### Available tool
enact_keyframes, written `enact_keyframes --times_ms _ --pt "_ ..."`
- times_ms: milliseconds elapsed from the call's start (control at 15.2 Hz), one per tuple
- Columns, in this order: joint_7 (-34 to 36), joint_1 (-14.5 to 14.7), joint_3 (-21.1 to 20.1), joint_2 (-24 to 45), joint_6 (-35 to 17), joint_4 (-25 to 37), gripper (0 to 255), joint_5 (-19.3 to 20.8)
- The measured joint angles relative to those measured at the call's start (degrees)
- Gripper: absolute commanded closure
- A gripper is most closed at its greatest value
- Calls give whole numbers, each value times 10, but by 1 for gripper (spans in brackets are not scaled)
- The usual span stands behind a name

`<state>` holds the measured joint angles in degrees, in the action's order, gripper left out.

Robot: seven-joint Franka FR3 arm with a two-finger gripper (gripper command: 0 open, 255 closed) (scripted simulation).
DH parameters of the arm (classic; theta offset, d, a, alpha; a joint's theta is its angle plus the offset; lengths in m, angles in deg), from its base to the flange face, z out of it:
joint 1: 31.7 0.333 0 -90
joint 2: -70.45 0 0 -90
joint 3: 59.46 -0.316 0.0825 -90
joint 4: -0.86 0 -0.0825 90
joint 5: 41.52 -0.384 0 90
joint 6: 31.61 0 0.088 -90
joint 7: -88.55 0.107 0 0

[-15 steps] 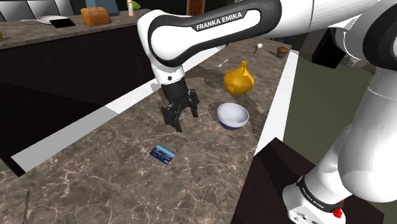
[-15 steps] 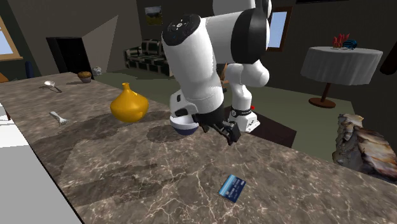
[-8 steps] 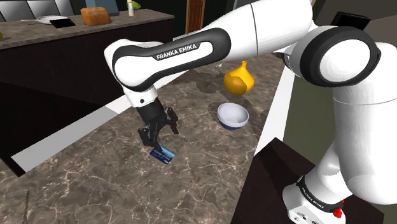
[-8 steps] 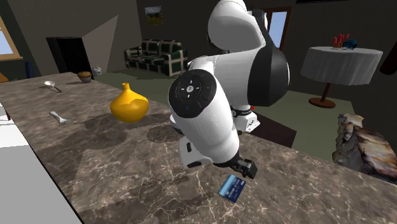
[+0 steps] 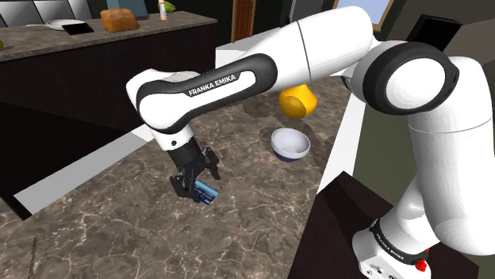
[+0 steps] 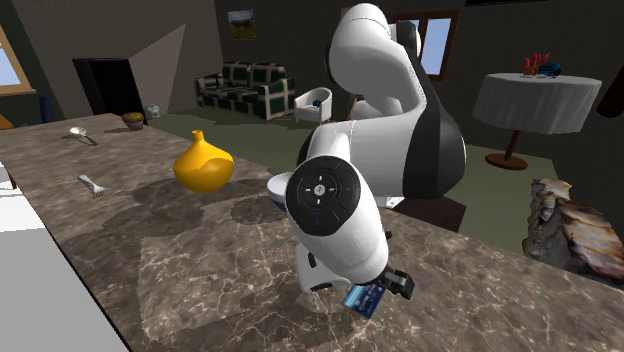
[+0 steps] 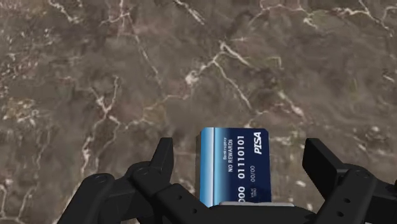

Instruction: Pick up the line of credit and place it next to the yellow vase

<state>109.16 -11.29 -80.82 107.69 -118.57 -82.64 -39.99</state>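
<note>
Marble counter (image 5: 262, 198) now has the spread pincer (image 5: 196, 181) lowered around the blue card (image 7: 233, 165).

The marbled tabletop (image 5: 119, 230) lies bare across the lower left of the shoulder view, with wide room all round the gripper (image 5: 196, 181). Toward the upper right a white bowl (image 5: 289, 143) stands before the yellow vase (image 5: 297, 103). Bare stone runs past the bowl's left side.
</note>
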Motion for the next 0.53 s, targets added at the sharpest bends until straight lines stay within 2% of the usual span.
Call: enact_keyframes --times_ms 198,528 --pt "0 -2 0 -5 -21 -26 0 -1" --pt "0 -2 -1 -5 -24 -29 0 -1"
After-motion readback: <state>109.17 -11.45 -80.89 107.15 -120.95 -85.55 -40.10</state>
